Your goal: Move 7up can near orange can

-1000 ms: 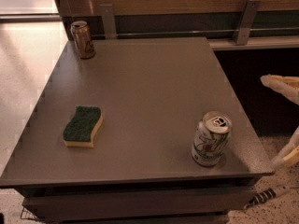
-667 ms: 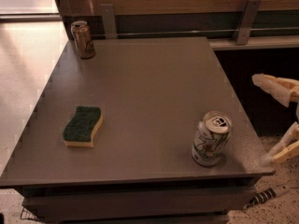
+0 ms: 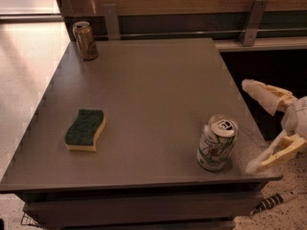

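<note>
We see a grey table [image 3: 158, 90] carrying three things. The orange can [image 3: 85, 40] stands at its far left corner, a green sponge [image 3: 85, 129] lies near the left edge, and the 7up can [image 3: 217, 143] stands near the front right corner. Our gripper [image 3: 248, 127] hangs just beside that corner, fingers spread.

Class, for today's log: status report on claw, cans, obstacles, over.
Claw open, right of 7up can, not gripping. 7up can upright, front right; orange can back left. Sponge off the line.
</note>
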Controlling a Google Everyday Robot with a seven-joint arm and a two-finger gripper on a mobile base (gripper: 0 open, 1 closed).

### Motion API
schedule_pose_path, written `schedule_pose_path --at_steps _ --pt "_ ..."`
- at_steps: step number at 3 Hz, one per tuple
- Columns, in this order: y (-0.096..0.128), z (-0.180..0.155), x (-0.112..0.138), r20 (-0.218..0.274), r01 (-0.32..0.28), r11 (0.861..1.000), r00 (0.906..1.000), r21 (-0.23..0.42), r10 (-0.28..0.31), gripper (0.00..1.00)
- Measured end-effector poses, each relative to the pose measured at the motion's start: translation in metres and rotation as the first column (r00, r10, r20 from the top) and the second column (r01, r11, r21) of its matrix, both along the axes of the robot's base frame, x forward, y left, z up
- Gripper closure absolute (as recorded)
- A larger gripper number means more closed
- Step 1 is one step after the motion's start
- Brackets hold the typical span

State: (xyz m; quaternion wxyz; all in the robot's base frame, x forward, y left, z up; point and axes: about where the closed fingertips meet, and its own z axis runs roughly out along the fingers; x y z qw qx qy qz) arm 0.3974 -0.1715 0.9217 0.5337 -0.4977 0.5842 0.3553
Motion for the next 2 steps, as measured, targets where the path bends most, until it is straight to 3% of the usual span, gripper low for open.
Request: schedule_pose_path --at_steps 2 --pt "0.022 -0.015 0.003 -0.027 -0.022 1.000 0.9994 0.018 0.023 0.00"
